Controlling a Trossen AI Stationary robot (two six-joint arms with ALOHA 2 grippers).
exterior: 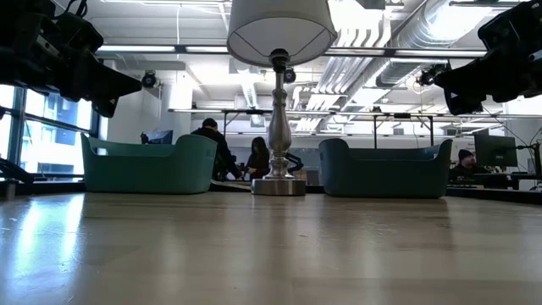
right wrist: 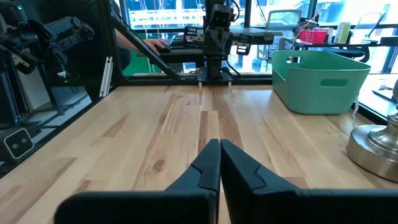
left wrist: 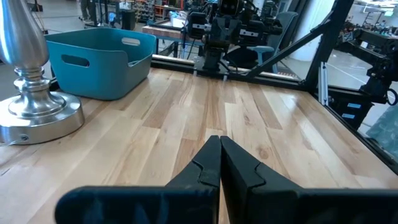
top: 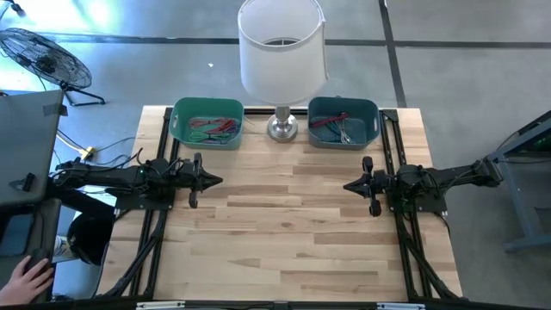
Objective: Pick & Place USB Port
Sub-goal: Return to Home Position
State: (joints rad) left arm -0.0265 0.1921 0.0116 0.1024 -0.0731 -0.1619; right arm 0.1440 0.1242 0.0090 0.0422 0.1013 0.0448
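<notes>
Left claw (top: 217,180) together, raised by the tabletop's (top: 284,241) left edge, right claw (top: 349,184) together by the right edge, cables (top: 215,129) in green bin (top: 177,120) and blue bin (top: 375,122) along the far edge

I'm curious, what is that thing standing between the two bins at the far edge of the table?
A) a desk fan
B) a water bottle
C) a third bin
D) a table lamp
D: a table lamp with a white shade and a silvery base stands between the green bin and the blue bin.
</notes>
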